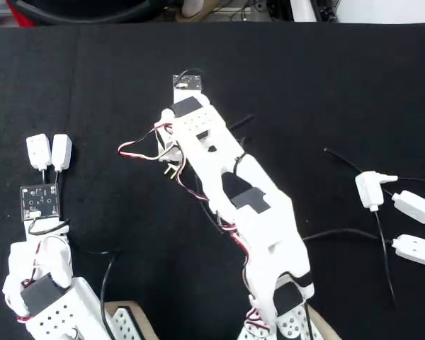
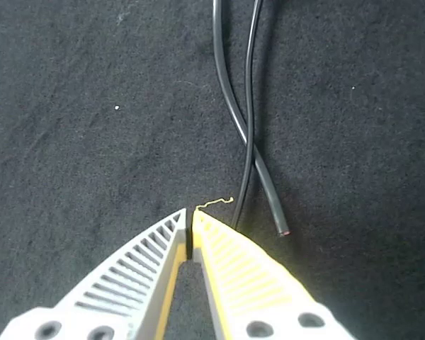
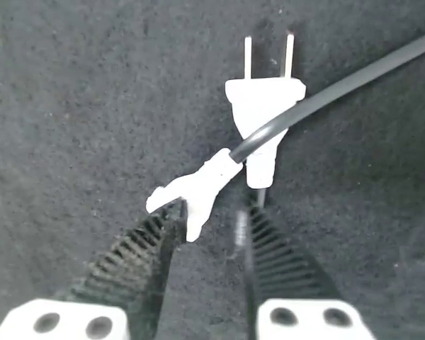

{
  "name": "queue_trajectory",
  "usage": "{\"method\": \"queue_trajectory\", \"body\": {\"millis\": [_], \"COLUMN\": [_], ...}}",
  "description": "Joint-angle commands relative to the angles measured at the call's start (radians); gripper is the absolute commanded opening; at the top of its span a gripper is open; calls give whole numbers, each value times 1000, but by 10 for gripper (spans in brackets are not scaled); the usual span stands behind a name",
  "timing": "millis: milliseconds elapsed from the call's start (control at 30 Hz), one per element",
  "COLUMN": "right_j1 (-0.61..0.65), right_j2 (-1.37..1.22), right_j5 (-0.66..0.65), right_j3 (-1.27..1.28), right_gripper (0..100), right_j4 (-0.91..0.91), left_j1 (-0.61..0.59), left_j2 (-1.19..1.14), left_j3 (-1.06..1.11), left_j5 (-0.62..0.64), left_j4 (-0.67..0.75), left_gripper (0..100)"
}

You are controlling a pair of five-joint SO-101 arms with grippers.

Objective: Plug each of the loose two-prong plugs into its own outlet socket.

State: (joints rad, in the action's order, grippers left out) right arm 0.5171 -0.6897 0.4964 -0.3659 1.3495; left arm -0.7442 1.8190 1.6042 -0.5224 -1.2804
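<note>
Right end effector (image 3: 214,212): slightly open, gripping nothing;
Plug (image 3: 263,106): flat on counter (image 3: 71,85), at its 12 o'clock, just ahead;
Axis: in line; prongs pointed away;
Left end effector (image 2: 191,228): closed, empty;
Nearer arm: right

A white two-prong plug (image 3: 263,106) lies flat near the middle of the black tabletop (image 1: 304,85), both prongs bare, and a black cable (image 3: 354,78) with a white moulded end crosses over its body. Near the left edge a squarish white connector body (image 1: 39,151) lies side by side with a narrower body (image 1: 61,152), each trailing a thin black lead; whether they are plugs or sockets cannot be told. At the right edge lie a socket with a plug (image 1: 369,190) in its right side, a second joined pair just beside it, and an outlet socket (image 1: 418,249) closer to the near edge.
</note>
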Motion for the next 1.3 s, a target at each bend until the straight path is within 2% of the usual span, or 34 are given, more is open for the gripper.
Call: {"method": "queue_trajectory", "body": {"millis": [0, 233, 767, 900, 967, 1133, 1267], "right_j1": [44, 61, 94, 87, 87, 92, 89], "right_j2": [-5, -62, -102, -96, -101, -97, -101], "right_j5": [12, 52, 54, 44, 40, -20, -147], "right_j3": [-2, 4, -59, -65, -76, -108, -185], "right_gripper": [130, 114, 112, 22, 18, 14, 14], "right_j4": [-9, -75, -60, -46, -41, 5, 130], "left_j1": [12, 12, 12, 12, 12, 12, 12], "left_j2": [3, 3, 3, 3, 3, 3, 3], "left_j3": [2, 2, 2, 2, 2, 2, 2], "left_j5": [-11, -11, -11, -11, -11, -11, -11], "left_j4": [5, 5, 5, 5, 5, 5, 5], "left_gripper": [34, 34, 34, 34, 34, 34, 34]}}
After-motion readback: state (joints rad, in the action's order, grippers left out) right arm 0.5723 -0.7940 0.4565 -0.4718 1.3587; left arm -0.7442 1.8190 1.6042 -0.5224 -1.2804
